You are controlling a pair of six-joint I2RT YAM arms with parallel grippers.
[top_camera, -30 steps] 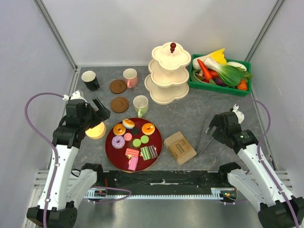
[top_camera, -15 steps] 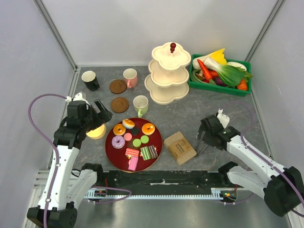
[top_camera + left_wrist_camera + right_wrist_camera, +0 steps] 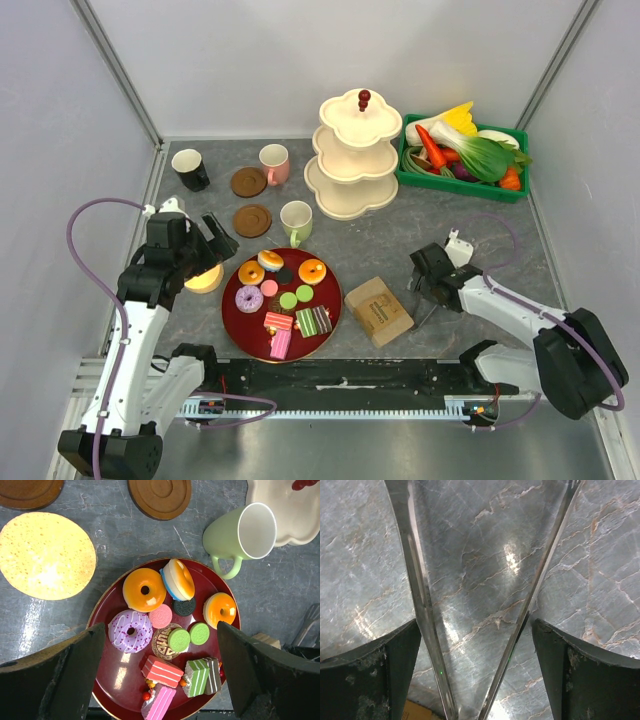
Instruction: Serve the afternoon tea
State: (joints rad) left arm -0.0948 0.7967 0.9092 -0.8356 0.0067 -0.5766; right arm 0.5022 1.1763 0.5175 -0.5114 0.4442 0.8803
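The left hand (image 3: 213,236) hangs above the table (image 3: 390,240) with its fingers spread wide and nothing between them. In the left wrist view the red plate (image 3: 107,610) lies straight below the left hand (image 3: 161,627), filling the gap between the two fingers. On the plate sit an orange iced donut (image 3: 144,589), a purple iced donut (image 3: 130,631), a second orange donut (image 3: 220,610), a pink macaron (image 3: 161,616), two green macarons (image 3: 178,639) and four striped cake slices (image 3: 162,671) along the near rim. The pale-green mug (image 3: 240,535) stands just beyond the plate's far edge, its handle toward the plate. A yellow round pad (image 3: 45,555) lies on the table left of the plate, under the left arm in the top view.

Farther back, a brown coaster (image 3: 252,220) lies beside the green mug and another coaster (image 3: 249,181) lies between the black mug (image 3: 190,168) and the pink mug (image 3: 273,162). The cream three-tier stand (image 3: 355,155) rises behind them, with the green crate of toy vegetables (image 3: 462,150) to its right.

The right hand (image 3: 428,290) is low over the table, right of the tan block (image 3: 378,311) and well apart from the plate. It is wide open, and its wrist view shows the right hand (image 3: 475,625) straddling metal tongs (image 3: 417,580) that lie in a V on the table, one arm near each finger, not squeezed.
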